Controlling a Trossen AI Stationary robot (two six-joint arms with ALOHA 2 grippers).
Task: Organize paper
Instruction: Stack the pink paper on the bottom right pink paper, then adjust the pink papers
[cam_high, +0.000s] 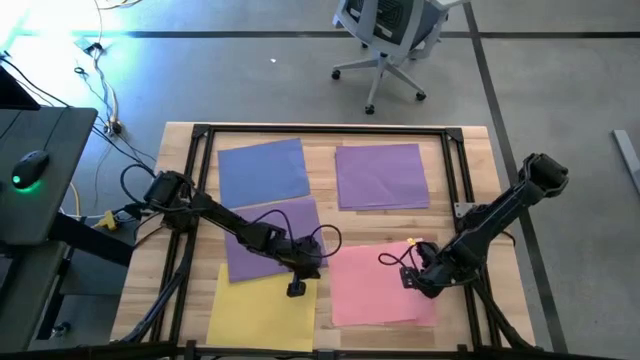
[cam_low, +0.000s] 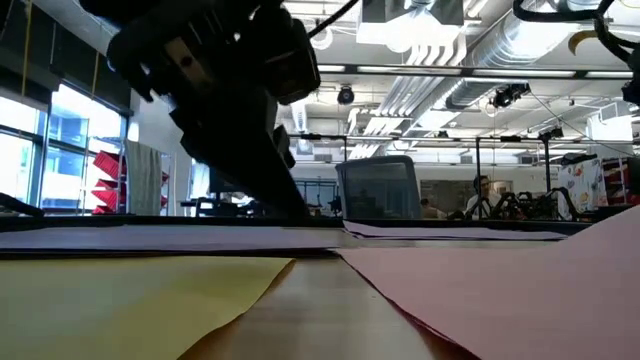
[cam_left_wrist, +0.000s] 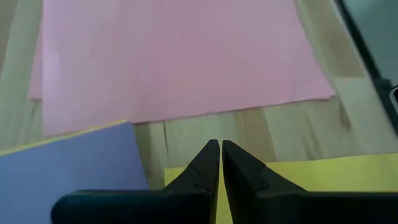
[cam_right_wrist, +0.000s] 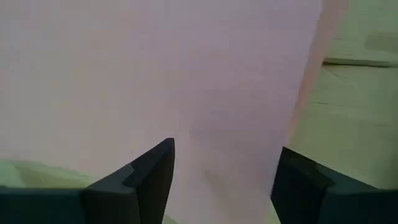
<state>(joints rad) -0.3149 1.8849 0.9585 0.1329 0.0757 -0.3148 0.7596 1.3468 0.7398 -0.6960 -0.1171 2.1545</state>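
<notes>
pink paper (cam_high: 378, 285) lies closest to us, flat on the wooden worktop (cam_high: 470, 160), with yellow paper (cam_high: 262, 310) beside it and purple (cam_high: 380, 175) and blue (cam_high: 263, 170) sheets farther back. we see the right gripper (cam_high: 413, 282) over the pink, fingers (cam_right_wrist: 149, 180) apart. we see the left gripper (cam_high: 296, 289) at the yellow sheet's edge, fingers (cam_left_wrist: 199, 174) together.

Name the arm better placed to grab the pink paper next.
Right, probably. The right gripper is open and hangs over the pink paper, which fills its wrist view. The left gripper is shut, by the yellow sheet.
</notes>
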